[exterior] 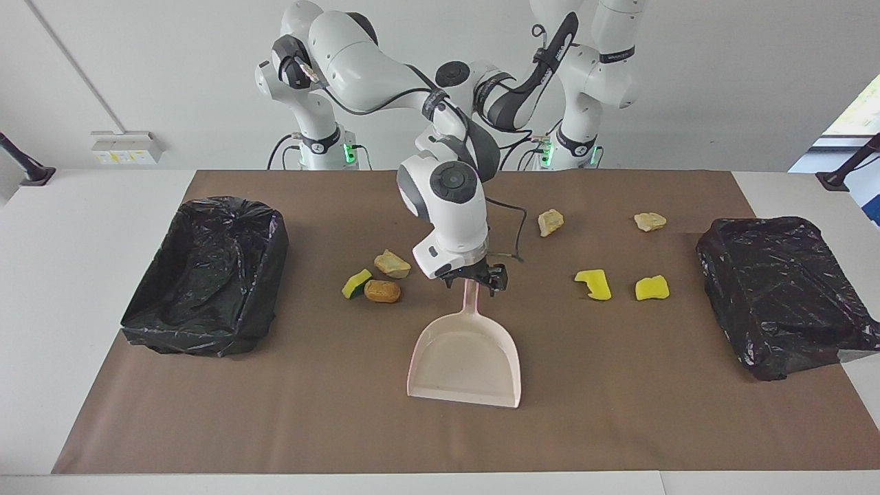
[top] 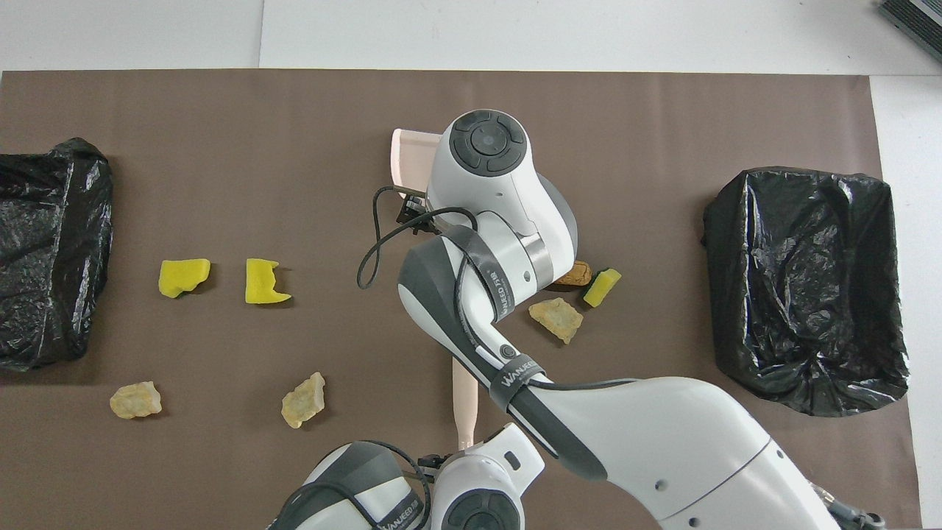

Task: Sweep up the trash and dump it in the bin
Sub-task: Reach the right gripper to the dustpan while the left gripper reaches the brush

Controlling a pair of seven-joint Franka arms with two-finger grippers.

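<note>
**A:** Starting at the right arm's end, what do we have at the edge?

**B:** We see a black-lined bin [exterior: 206, 275] straddling the end edge of the brown mat [exterior: 275, 426]. Beside it, toward the middle, is a bare gap. Then three scraps are bunched close together: a green-backed sponge [exterior: 356, 283], an orange lump [exterior: 382, 291] and a tan lump [exterior: 392, 264].

**A:** And the middle?

**B:** The pink dustpan [exterior: 464, 357] lies flat, with its handle toward the robots and its wide lip away from them. The right gripper [exterior: 474, 278] is still well above the handle, with its fingers spread and not clamped. Farther from the robots than the lip, we have a broad bare strip of mat running to its long edge. The brush [top: 464, 401] lies nearer the robots than the dustpan. The left gripper is hidden under its own wrist [top: 471, 500], which is over the brush's near end, so we cannot tell whether it is grasping anything.

**A:** And toward the left arm's end?

**B:** We see four scraps, well apart. A crumbly lump [exterior: 550, 221] and a beige lump [exterior: 650, 221] lie nearer the robots. A notched yellow sponge [exterior: 593, 284] and a small yellow sponge [exterior: 652, 287] lie farther out. There are open lanes between them. The second bin [exterior: 777, 289] overlaps that end's edge.
</note>
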